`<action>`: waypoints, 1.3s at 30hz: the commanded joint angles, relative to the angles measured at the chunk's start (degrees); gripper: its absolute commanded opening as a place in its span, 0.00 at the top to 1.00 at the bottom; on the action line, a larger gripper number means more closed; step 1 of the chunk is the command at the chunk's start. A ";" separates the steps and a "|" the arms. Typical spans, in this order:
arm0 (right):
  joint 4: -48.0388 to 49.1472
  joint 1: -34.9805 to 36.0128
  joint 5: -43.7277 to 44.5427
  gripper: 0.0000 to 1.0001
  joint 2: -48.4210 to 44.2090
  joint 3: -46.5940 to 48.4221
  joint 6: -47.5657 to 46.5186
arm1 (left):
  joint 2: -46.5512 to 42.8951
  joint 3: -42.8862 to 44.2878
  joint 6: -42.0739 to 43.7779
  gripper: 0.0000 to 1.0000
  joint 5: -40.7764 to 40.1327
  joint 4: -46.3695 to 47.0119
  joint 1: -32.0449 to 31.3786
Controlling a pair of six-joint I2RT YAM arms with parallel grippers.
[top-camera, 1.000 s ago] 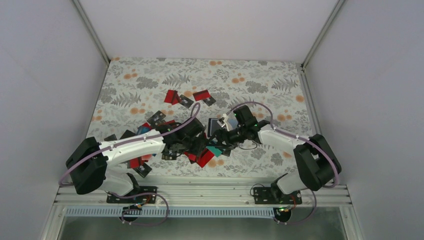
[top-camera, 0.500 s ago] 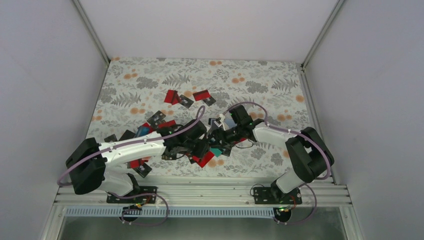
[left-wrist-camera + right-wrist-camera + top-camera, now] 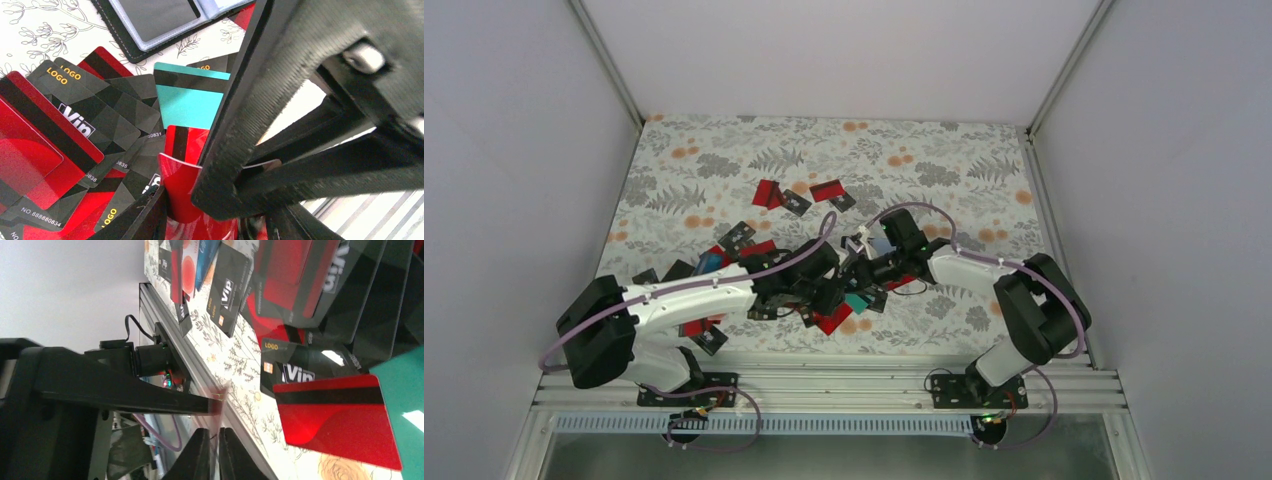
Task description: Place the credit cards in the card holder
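Note:
My left gripper [image 3: 200, 216] is shut on a red credit card [image 3: 181, 195], which bows upward between its fingers. My right gripper [image 3: 218, 439] has come in from the right and is shut on the same card's edge, seen edge-on as a thin pink blur. In the top view the two grippers meet at mid-table, left gripper [image 3: 824, 292] and right gripper [image 3: 862, 272]. The card holder [image 3: 150, 20] lies open just beyond them, its clear sleeves up. Under the grippers lie several credit cards, among them a teal one [image 3: 190, 102] and black ones [image 3: 95, 115].
More cards are strewn to the left [image 3: 709, 262] and towards the back [image 3: 827, 190]. A loose red card [image 3: 335, 417] lies flat beside a black VIP card [image 3: 300, 371]. The metal rail [image 3: 165, 347] runs along the table's near edge. Grey walls enclose the floral table [image 3: 944, 160].
My right gripper has stayed beside the left gripper and gone from open to shut on the red card. The left gripper has kept its hold.

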 commanded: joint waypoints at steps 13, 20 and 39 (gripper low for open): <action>-1.20 0.37 3.60 0.96 -1.89 -1.66 -2.53 | -0.07 2.45 -0.52 0.48 -1.45 0.09 -0.28; -4.24 -0.34 5.84 0.96 -3.58 0.67 -10.76 | -8.86 4.87 3.59 0.28 1.99 -4.84 2.03; 2.75 -0.35 -14.05 0.96 -24.27 0.95 -20.39 | -27.82 2.23 16.77 0.40 34.01 -4.76 13.11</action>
